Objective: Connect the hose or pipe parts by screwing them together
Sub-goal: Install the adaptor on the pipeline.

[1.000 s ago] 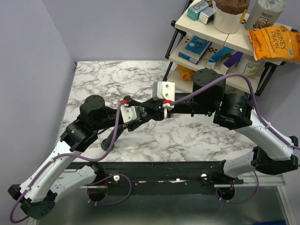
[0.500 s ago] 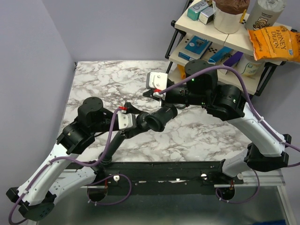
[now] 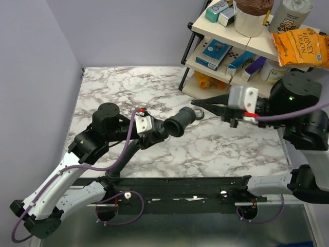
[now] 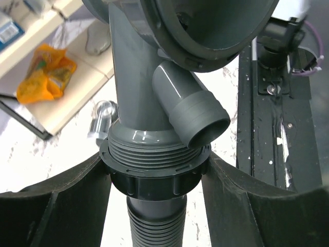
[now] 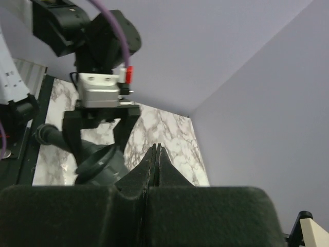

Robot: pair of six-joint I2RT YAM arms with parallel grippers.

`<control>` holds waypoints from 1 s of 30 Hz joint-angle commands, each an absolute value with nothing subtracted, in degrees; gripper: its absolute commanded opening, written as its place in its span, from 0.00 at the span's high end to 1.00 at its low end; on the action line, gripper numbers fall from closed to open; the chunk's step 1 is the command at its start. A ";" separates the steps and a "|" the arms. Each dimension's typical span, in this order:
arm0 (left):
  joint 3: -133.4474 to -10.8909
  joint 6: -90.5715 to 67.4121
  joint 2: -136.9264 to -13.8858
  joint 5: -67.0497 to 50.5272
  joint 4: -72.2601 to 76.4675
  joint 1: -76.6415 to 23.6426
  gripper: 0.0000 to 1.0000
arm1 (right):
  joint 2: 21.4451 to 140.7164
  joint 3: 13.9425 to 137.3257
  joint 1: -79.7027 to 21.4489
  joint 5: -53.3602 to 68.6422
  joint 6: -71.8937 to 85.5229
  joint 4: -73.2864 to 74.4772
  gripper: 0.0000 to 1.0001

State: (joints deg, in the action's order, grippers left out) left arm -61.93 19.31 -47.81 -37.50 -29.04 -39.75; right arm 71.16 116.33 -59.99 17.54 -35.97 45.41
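In the top view my left gripper (image 3: 153,135) grips the collar nut of the black ribbed hose (image 3: 126,157), which hangs down toward the near table edge. The black Y-shaped fitting (image 3: 177,124) sits on that nut, its dark grey end piece (image 3: 198,112) pointing right. The left wrist view shows the collar nut (image 4: 157,180) squeezed between both fingers (image 4: 51,206), the fitting (image 4: 133,92) threaded into it, and the ribbed hose (image 4: 157,226) below. My right gripper (image 3: 196,104) hovers just right of the fitting, shut and holding nothing. The right wrist view shows its gripper (image 5: 157,154) with tips pressed together.
A three-tier shelf (image 3: 257,49) with boxes and a snack bag (image 3: 300,49) stands at the back right, an orange bag (image 3: 205,81) on its lowest tier. Purple cables loop along both arms. A black rail (image 3: 180,185) runs along the marble table's near edge.
My right arm has swung back to the right, ending shut and empty. My left arm kept its grip and the fitting still points right.
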 commanded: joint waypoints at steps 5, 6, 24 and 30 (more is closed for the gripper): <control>-65.30 12.92 -49.83 -31.90 -22.59 -37.62 1.00 | 64.52 100.65 -60.12 24.78 -40.08 54.31 0.99; -65.39 12.40 -50.09 -32.34 -22.50 -37.53 1.00 | 64.42 99.24 -60.20 24.87 -40.43 55.01 0.99; -65.83 13.01 -50.10 -35.24 -22.85 -37.44 1.00 | 69.78 95.97 -60.91 20.21 -43.24 46.85 0.99; -65.92 14.23 -50.01 -37.43 -24.52 -37.44 1.00 | 70.58 95.63 -61.00 18.98 -43.95 43.07 0.99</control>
